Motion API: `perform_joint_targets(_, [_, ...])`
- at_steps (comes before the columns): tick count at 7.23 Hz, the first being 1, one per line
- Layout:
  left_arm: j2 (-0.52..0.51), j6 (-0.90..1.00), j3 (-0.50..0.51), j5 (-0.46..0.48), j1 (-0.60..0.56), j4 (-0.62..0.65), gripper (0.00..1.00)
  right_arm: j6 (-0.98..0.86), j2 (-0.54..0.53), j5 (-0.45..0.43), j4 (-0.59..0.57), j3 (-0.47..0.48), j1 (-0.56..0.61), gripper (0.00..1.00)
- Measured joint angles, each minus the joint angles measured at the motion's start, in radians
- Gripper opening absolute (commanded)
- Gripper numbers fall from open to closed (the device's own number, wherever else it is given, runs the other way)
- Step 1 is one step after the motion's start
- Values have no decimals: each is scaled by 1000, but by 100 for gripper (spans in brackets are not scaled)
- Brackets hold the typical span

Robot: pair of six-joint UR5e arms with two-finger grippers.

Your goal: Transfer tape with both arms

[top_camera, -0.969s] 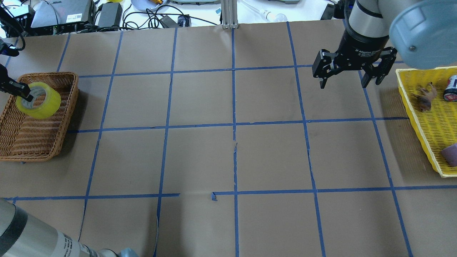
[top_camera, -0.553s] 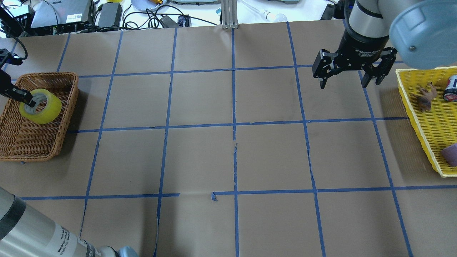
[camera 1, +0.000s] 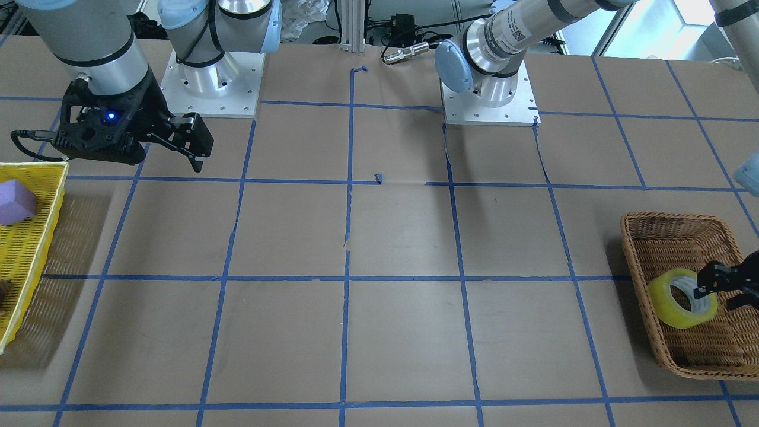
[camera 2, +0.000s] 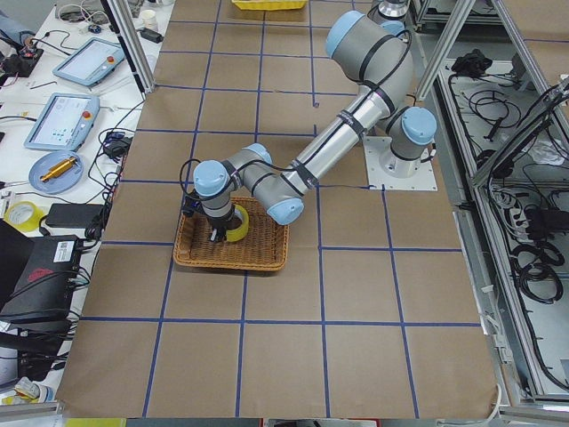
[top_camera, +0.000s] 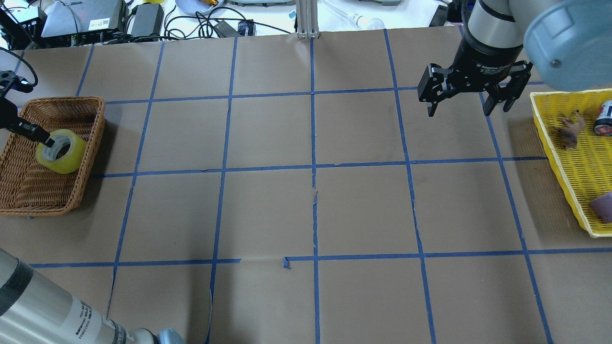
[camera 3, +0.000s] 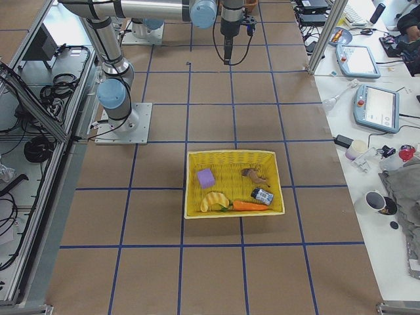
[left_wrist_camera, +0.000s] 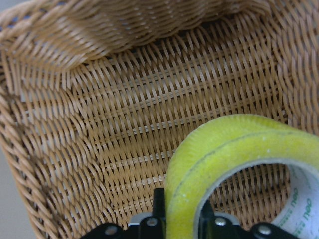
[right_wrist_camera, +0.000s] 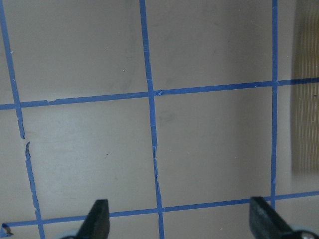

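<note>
The yellow tape roll (top_camera: 62, 157) with a white core sits low inside the wicker basket (top_camera: 98, 129) at the table's left end. My left gripper (top_camera: 46, 141) is opening on the roll's wall, one finger inside the core and one outside. The left wrist view shows the tape (left_wrist_camera: 234, 144) close over the basket floor (left_wrist_camera: 124, 99); whether it touches is unclear. The front view shows the tape (camera 1: 673, 299) and left gripper (camera 1: 708, 286) in the basket (camera 1: 637, 267). My right gripper (top_camera: 459, 113) is open and empty above bare table, far right; it also shows in its wrist view (right_wrist_camera: 182, 221).
A yellow mesh tray (top_camera: 569, 181) at the right edge holds a purple block (top_camera: 603, 205), a small brown figure (top_camera: 569, 131) and a can (top_camera: 605, 117). Brown paper with blue tape lines covers the table. Cables and devices lie beyond the far edge.
My left gripper has lowered the tape deeper into the basket, toward its right wall. The right gripper has barely moved and stays open.
</note>
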Motion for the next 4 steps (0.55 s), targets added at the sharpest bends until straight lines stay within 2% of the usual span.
perform_joint_targets(4, [142,-57,-30,-10,-162,-131,80,-73,-18,1,1,4,-1,100])
